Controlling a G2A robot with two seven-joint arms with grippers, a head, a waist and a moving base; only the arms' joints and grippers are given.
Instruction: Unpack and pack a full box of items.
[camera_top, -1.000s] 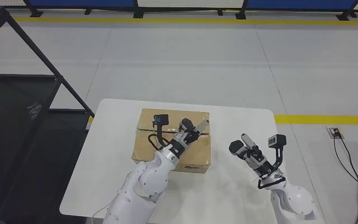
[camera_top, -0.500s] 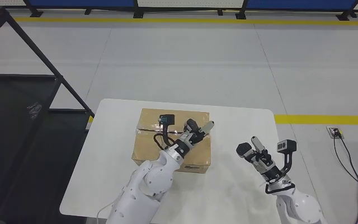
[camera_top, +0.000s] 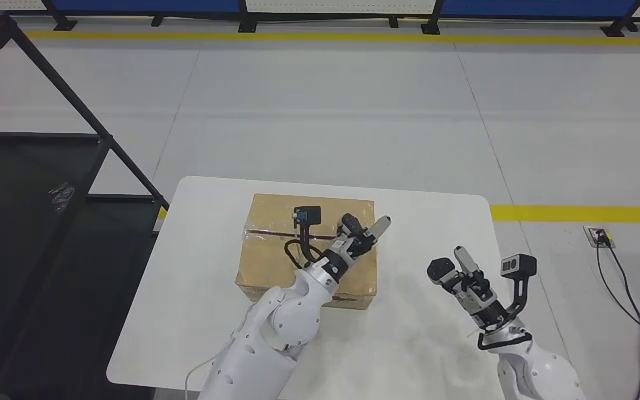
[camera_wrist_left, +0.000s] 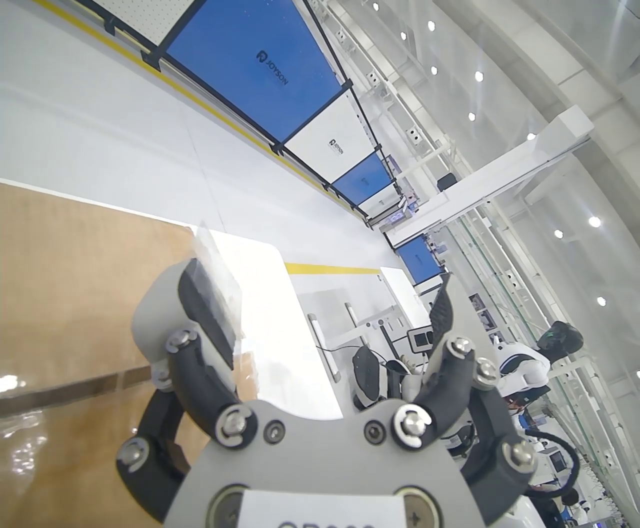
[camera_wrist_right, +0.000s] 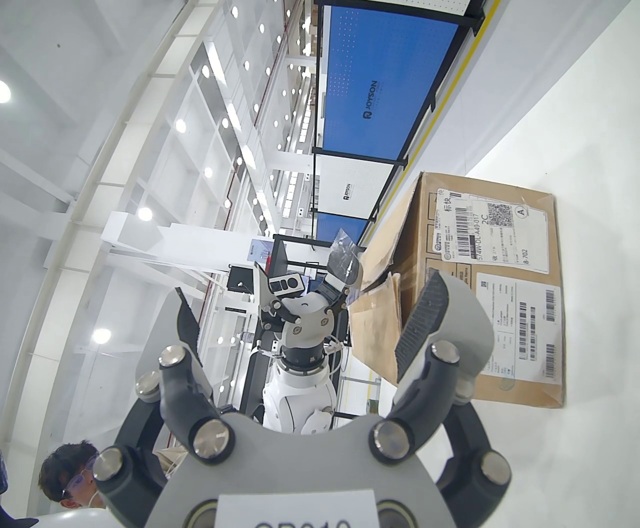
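Top view puts my left hand (camera_top: 366, 231) above the right end of the cardboard box (camera_top: 265, 250). Its fingers are spread wide and grip nothing. A scrap of clear tape (camera_wrist_left: 217, 272) clings to one finger pad (camera_wrist_left: 205, 305). The box sits toward the back of the white surface (camera_top: 190, 310), with a taped seam (camera_wrist_left: 75, 387) running along its top. From the right wrist view, a flap (camera_wrist_right: 377, 310) at that end is lifted slightly. My right hand (camera_top: 452, 265) hovers over the surface with its fingers apart, well clear of the box. A black frame (camera_top: 70, 110) stands beside the surface's left edge. The left arm stretches across the box top. The right forearm rises near the front right corner, with the hand turned toward the box.
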